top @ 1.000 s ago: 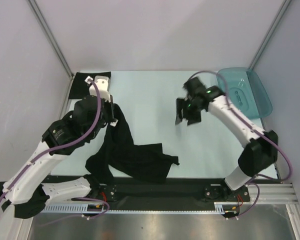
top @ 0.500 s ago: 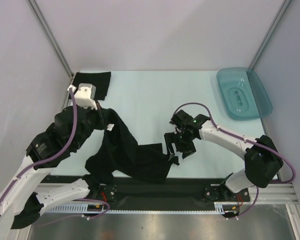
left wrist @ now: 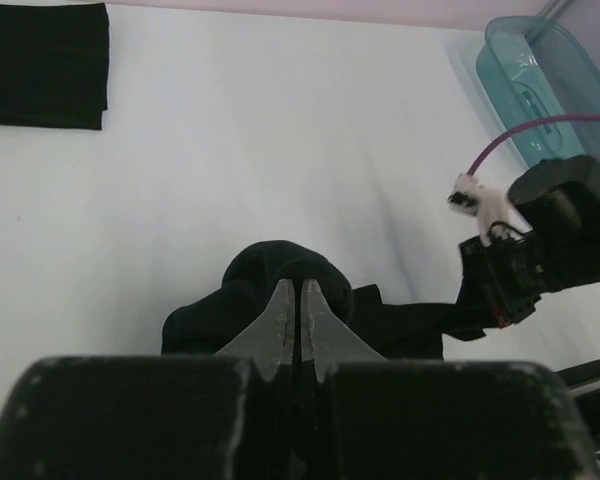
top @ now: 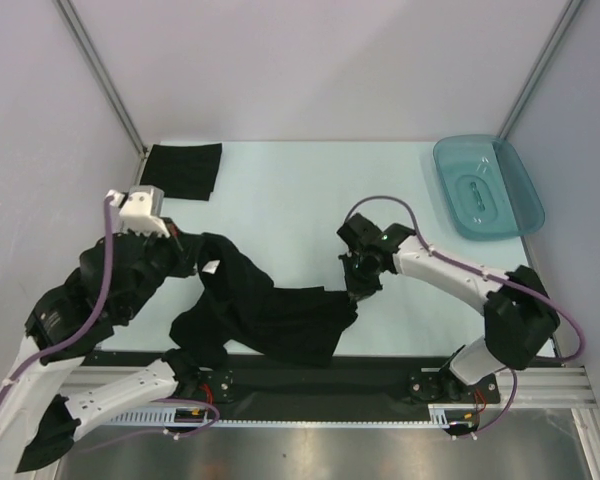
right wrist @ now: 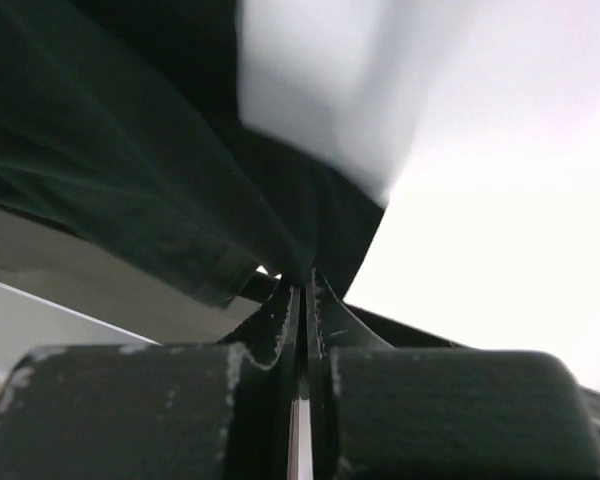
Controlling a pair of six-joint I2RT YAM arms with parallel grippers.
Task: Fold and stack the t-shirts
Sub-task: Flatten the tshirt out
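Table [top: 290,190], t-shirts [top: 270,320] (one folded), teal tray [top: 515,180]

Left claw [top: 200,258] and right claw [top: 357,291] pinch crumpled t-shirt [top: 275,318] (folded t-shirt [top: 183,172] beyond).

Cropped and blurred parts
Right wrist view: the crumpled t-shirt [right wrist: 130,170] is blurred and runs past the left edge — left wrist view crops the teal tray [left wrist: 545,85] and folded t-shirt [left wrist: 42,65].

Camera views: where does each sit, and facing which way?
Top external: overhead behind both arms, looking down on a crumpled black cloth t-shirt.
Left wrist: facing across the table past the shut left gripper.
Right wrist: close behind the right gripper, clamped on that t-shirt.
Shared: top and left wrist show the translucent teal plastic tray.
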